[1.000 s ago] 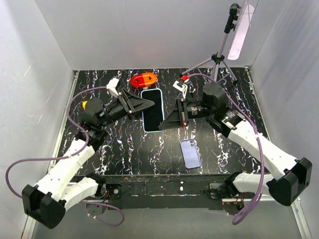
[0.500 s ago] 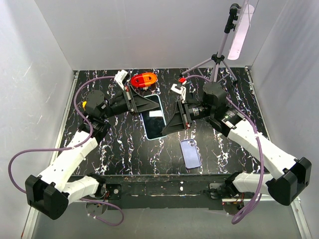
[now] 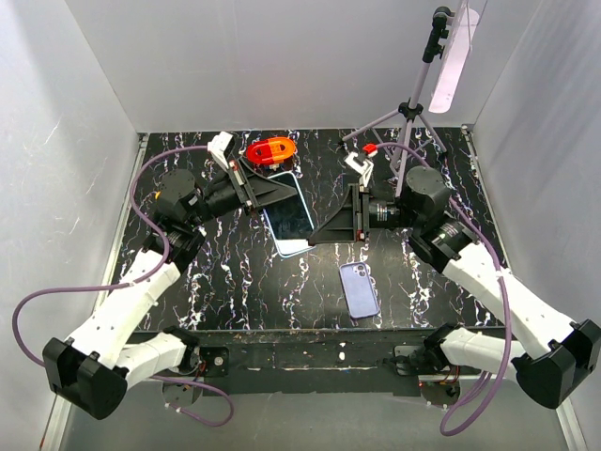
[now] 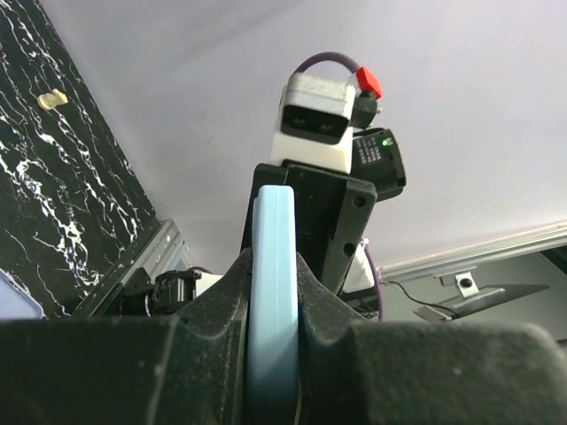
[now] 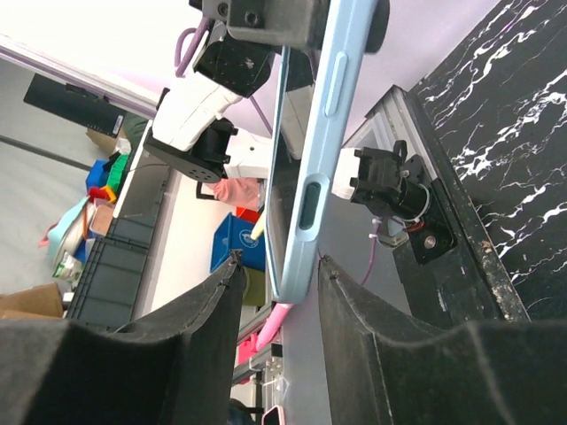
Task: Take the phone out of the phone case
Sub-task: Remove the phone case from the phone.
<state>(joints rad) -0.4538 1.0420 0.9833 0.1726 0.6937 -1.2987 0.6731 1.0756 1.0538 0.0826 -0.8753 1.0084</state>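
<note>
The phone in its light blue case [image 3: 293,222] is held up off the black marbled table [image 3: 225,272], screen upward and tilted. My left gripper [image 3: 280,194] is shut on its far end; in the left wrist view the case's edge [image 4: 273,232] is pinched between the jaws of the left gripper [image 4: 273,270]. My right gripper [image 3: 316,234] is open at the case's near right corner. In the right wrist view the case [image 5: 321,133] stands edge-on, its lower end between the spread fingers of the right gripper [image 5: 279,266], with a gap on each side.
A purple phone-shaped item [image 3: 359,288] lies back up on the table near the front. An orange-red object [image 3: 270,150] sits at the back behind the left gripper. A tripod [image 3: 410,113] stands at the back right. White walls enclose the table.
The left gripper has taken hold of the cased phone, lifting and turning it so its near end swings right. The right arm has drawn back to the right, jaws open at the phone's corner.
</note>
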